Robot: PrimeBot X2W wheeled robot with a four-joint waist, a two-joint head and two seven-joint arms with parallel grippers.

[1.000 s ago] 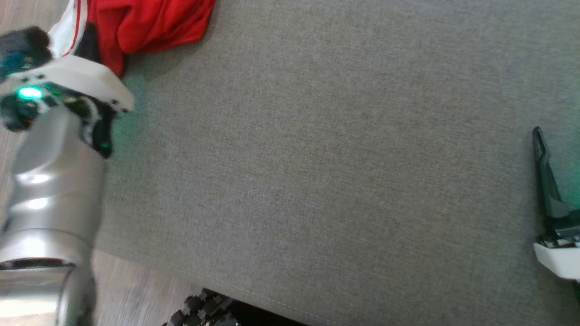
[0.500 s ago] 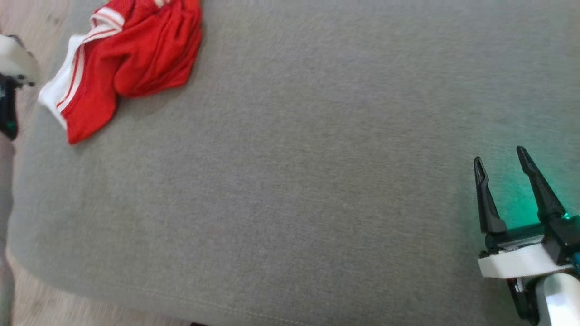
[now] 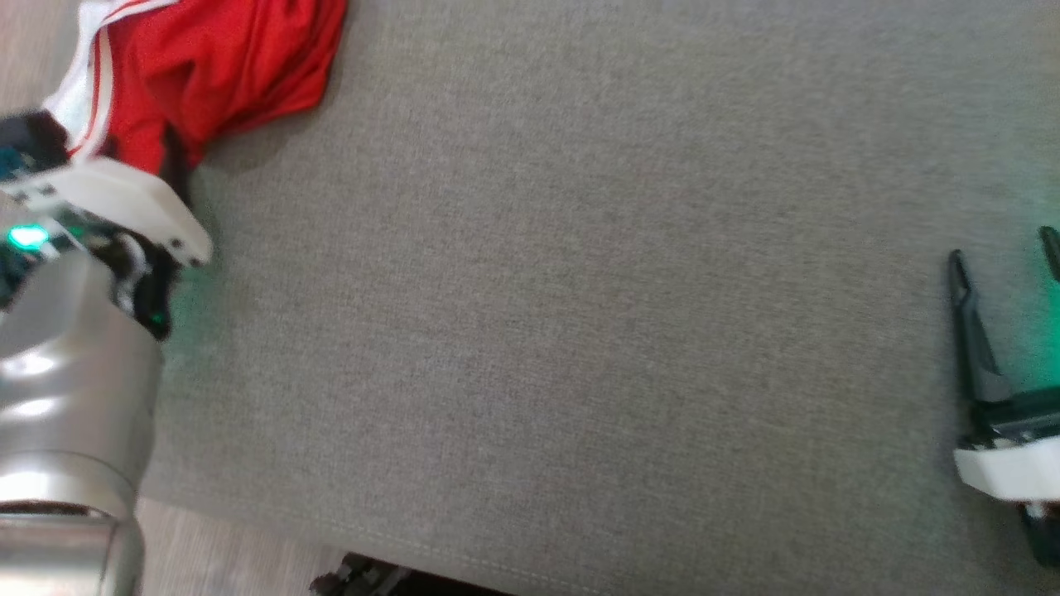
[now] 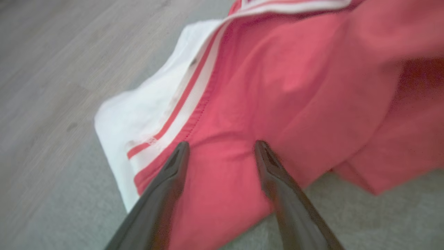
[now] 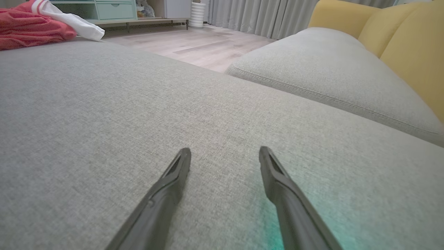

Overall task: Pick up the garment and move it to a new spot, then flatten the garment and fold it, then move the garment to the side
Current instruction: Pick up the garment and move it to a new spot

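A red garment [image 3: 224, 58] with white striped trim lies crumpled at the far left corner of the grey sofa cushion [image 3: 580, 290]. In the left wrist view my left gripper [image 4: 220, 146] stands open, its two fingers spread over the garment [image 4: 277, 86] near the white trim, with nothing pinched between them. My left arm [image 3: 74, 372] reaches up the left edge of the head view to the garment's near corner. Far off at the right, my right gripper [image 3: 1004, 248] is open over bare cushion, also seen as the right gripper [image 5: 225, 151] in its own wrist view, with the garment [image 5: 31, 24] in the distance.
The cushion's front seam [image 3: 497, 555] runs along the bottom, and wooden floor [image 3: 33, 33] lies past its left edge. The right wrist view shows a second grey cushion [image 5: 329, 76], yellow sofa back [image 5: 409, 45], a pale green cabinet [image 5: 114, 8] and curtains [image 5: 260, 15].
The head view has swung about between frames. My left arm, at the far left edge half a second ago, is back at the garment's near corner with its fingers apart. The right gripper stays open.
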